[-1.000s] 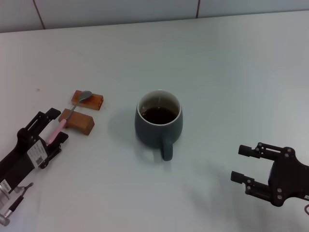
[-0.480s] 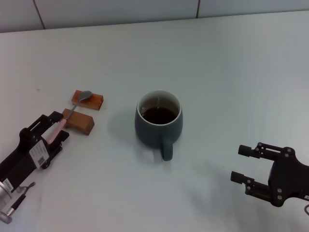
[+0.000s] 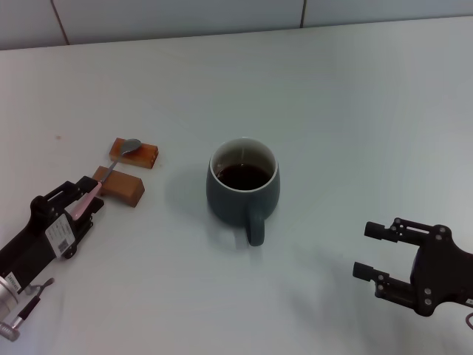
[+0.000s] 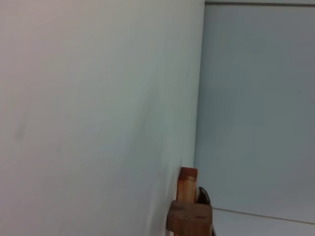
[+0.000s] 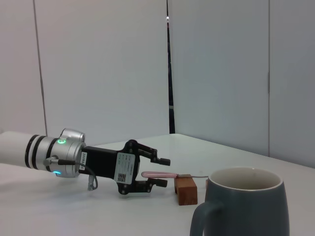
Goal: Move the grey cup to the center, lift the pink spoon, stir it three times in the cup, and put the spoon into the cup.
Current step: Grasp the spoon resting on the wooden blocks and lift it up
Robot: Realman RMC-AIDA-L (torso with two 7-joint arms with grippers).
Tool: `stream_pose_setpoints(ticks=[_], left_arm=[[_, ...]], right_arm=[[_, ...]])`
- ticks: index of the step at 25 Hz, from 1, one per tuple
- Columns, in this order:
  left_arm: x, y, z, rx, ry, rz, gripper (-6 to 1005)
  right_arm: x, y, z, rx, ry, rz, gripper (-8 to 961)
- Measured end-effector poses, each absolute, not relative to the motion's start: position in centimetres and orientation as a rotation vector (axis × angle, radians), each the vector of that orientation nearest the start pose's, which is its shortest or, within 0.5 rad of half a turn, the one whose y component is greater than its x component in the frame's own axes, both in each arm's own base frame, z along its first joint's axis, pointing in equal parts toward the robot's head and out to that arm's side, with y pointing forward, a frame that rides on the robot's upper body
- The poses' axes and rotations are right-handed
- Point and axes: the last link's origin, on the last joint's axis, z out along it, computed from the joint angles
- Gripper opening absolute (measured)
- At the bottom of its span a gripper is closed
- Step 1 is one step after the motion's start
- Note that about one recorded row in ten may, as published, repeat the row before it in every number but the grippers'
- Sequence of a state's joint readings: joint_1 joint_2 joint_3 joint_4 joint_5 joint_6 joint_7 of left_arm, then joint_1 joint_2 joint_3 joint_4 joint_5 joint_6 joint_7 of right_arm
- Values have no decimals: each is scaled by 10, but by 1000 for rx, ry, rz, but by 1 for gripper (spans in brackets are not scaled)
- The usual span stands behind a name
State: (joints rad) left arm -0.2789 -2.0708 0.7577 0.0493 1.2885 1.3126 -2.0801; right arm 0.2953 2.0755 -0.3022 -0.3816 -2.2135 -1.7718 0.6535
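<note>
Closing, left gripper (image 3: 79,203) is straddling the pink spoon (image 3: 90,194), fingers apart, at 9 o'clock of centred grey cup (image 3: 243,188); close squarely on handle; right gripper (image 3: 378,251) idling open.

no writing can be read anywhere: the left tool (image 3: 72,200) carries a white sticker (image 3: 58,236) with a small square code, its marks too fine to make out.
</note>
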Motion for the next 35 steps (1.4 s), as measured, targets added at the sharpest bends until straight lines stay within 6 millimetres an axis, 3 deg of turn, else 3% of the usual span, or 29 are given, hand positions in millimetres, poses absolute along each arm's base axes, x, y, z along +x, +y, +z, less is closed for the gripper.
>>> stream_pose_setpoints(ticks=[29, 33, 35], left_arm=[[-362, 245, -50, 1352, 2615, 1624, 319], [-362, 245, -50, 1356, 2615, 1626, 193], [-362, 245, -50, 1357, 2614, 1626, 186]], right_arm=[[329, 211, -19, -2592, 290, 854, 599], [329, 211, -19, -2593, 291, 853, 599], [329, 211, -19, -2593, 291, 852, 599]])
